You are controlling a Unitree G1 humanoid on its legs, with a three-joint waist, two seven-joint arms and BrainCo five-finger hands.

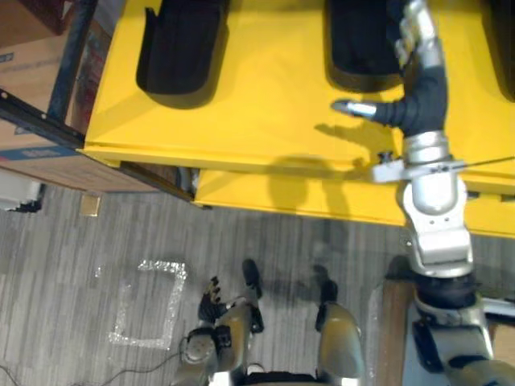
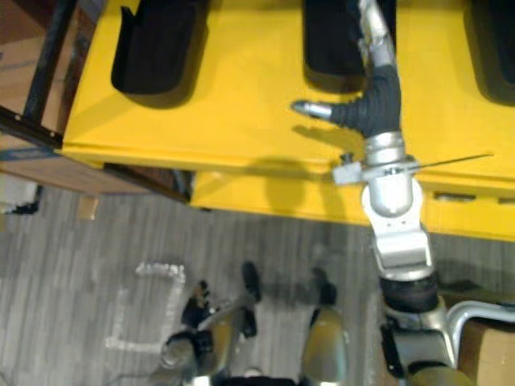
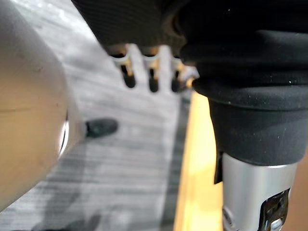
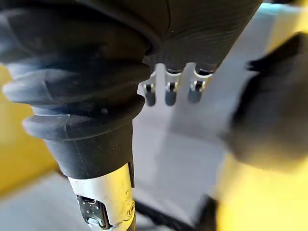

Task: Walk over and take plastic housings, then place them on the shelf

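1. The right hand [image 1: 420, 80] is stretched out over the yellow desk [image 1: 265, 104]. Its fingers are straight and its thumb is spread sideways, so it is open and holds nothing.
2. The nearest black plastic housing [image 1: 358, 44] lies on the desk just beside the fingers, on the thumb side. I cannot tell whether they touch it.
3. Its long axis runs away from the robot, almost parallel to the fingers. I judge the hand must shift toward its thumb side before it closes.
4. A second housing [image 1: 177, 48] lies well apart, further to that same side.
5. The left hand [image 1: 211, 304] hangs low above the floor [image 1: 96, 241], relaxed and empty. The right hand is clearly the nearer one.
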